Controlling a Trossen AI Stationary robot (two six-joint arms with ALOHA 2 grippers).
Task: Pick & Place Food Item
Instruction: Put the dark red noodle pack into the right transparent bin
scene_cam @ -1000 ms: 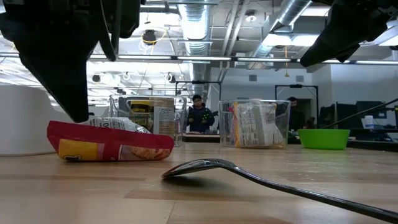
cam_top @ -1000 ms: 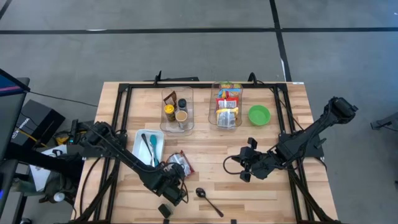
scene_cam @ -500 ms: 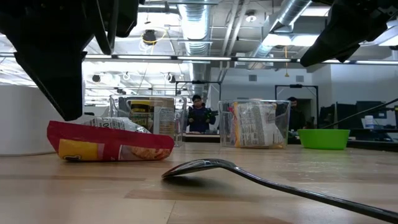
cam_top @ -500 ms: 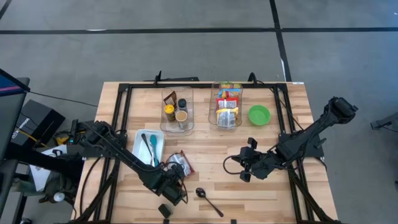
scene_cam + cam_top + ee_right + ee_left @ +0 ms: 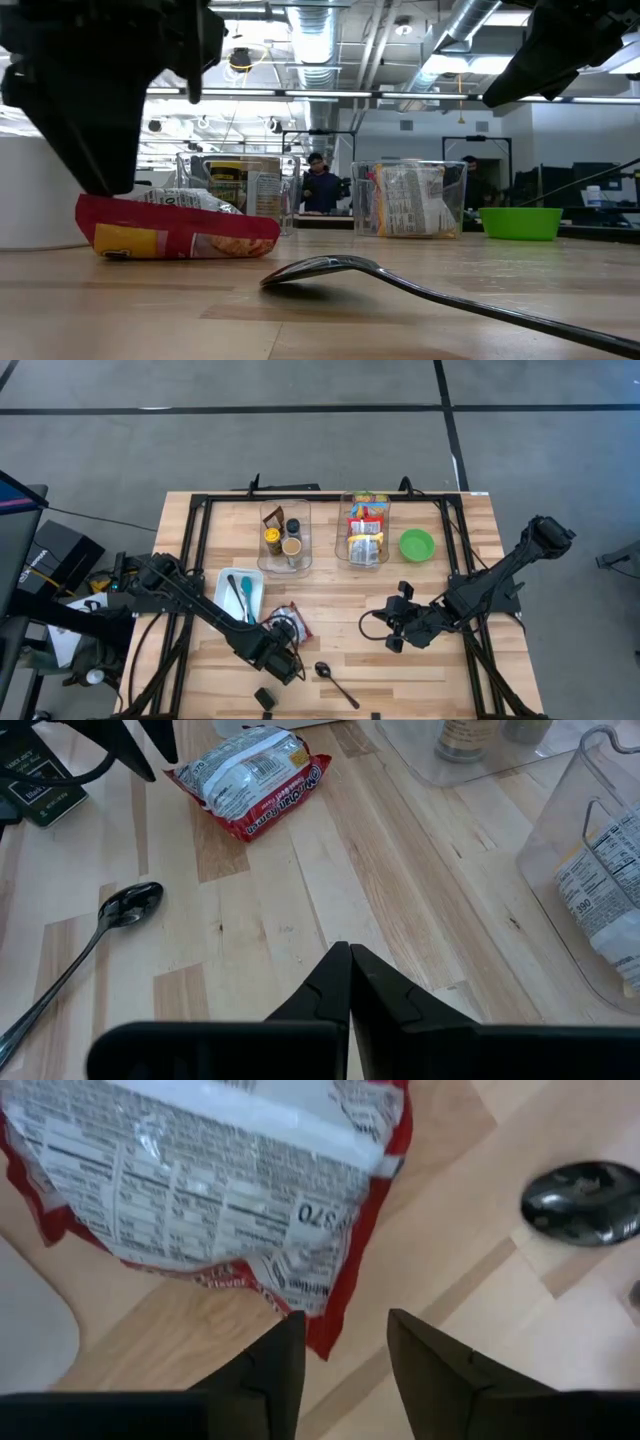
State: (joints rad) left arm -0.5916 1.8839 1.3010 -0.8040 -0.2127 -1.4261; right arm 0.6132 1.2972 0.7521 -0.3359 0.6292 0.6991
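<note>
Wooden slats are making up the table, and the red and silver snack packet is lying flat on it toward the near left part, just right of the white tray that is holding utensils. Directly over the packet's near edge, the left gripper is hanging with its fingers parted narrowly, gripping nothing; in the left wrist view the two dark tips are sitting just short of the packet's red border, one on each side of a corner of it, without touching. A spoon is resting just right of that gripper, its bowl close to the packet's near end and its handle running toward the near right. At the far side, a clear bin of jars and a clear bin of food packets are standing side by side, with a green bowl to their right. Well apart on the right, the right gripper is waiting above bare wood, its fingers pressed together.
</note>
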